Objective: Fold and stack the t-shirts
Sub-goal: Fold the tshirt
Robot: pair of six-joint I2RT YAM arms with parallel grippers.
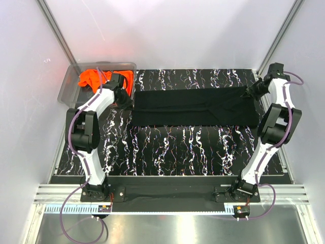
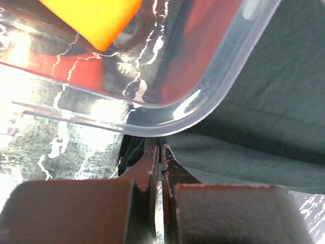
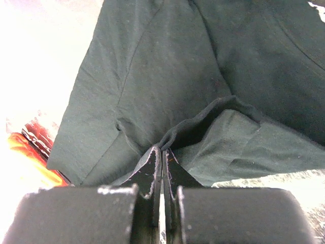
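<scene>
Cloth held at both ends: the left pincer (image 2: 160, 152) and right pincer (image 3: 162, 152) are each closed on an end of the black t-shirt (image 1: 193, 107), a long folded band across the far half of the table (image 1: 177, 147). The orange t-shirt (image 1: 91, 77) sits crumpled in the clear bin (image 1: 68, 91) — far left. Both look light and limp, likely to sag — best pinched at corners or hems.
</scene>
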